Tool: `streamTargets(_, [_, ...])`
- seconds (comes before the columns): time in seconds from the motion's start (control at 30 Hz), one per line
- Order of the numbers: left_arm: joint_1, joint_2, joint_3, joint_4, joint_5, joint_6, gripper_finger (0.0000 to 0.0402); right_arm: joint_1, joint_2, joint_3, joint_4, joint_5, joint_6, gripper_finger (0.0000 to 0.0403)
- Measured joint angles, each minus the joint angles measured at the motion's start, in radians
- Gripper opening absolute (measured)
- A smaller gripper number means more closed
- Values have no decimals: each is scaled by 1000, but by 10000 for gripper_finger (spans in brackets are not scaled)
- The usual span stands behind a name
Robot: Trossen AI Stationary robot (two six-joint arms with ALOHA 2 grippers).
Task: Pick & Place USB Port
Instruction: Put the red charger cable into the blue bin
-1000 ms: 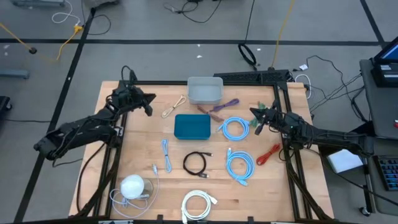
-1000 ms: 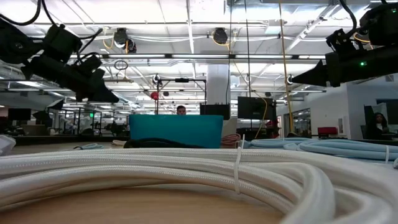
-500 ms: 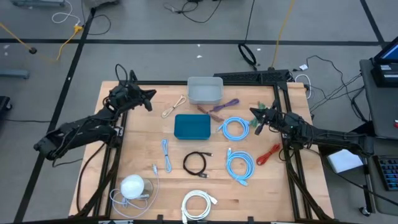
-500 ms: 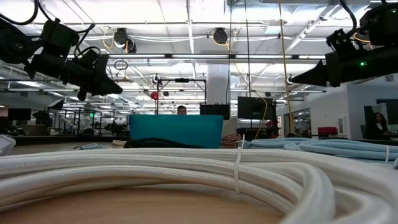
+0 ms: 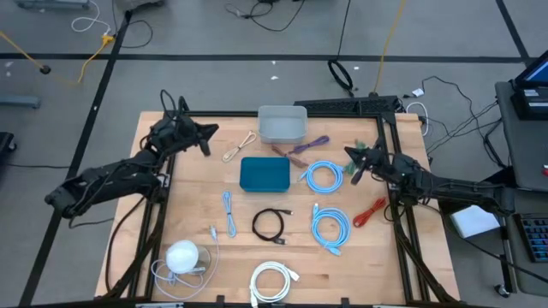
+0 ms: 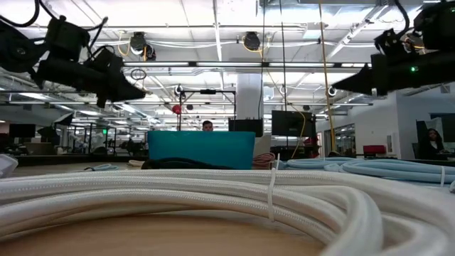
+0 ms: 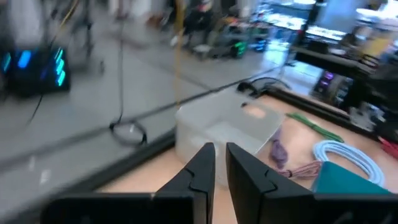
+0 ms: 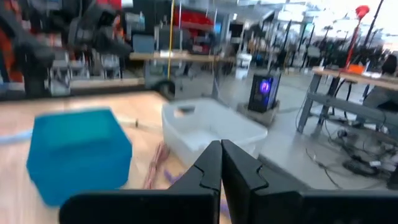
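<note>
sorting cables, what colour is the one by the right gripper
Red cable, on the table near the right gripper; clearest in the high view.

Teal box (image 5: 265,174) mid-table; grey bin (image 5: 282,125) behind; possibly mouse (image 5: 181,256) front-left.

Wooden table (image 5: 193,184), teal box (image 5: 265,174), grey bin (image 5: 282,124), coiled cables (image 5: 330,229)

The floor (image 5: 214,34) is gray, with black lines and loose wires (image 5: 257,10) on it. Long lights (image 6: 206,44) shine on the ceiling. A dark screen (image 6: 288,122) stands far back in the big room.
</note>
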Motion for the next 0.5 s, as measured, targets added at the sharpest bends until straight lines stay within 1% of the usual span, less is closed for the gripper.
streamTargets(0.1, [-35,0,0,73,90,183,42,0,-1,0,74,-5,28,0])
streamTargets(0.2, [-104,0,0,121,122,300,42,1,0,0,125,-5,82,0])
streamTargets(0.27, [-162,0,0,130,114,364,42,1,0,0,151,-4,112,0])
streamTargets(0.33, [-218,0,0,145,83,414,42,1,0,0,167,-5,152,0])
streamTargets(0.43, [-286,0,19,161,14,395,42,1,0,0,174,-4,211,0])
streamTargets(0.5, [-314,0,44,164,-4,361,42,1,0,0,183,-4,228,0])
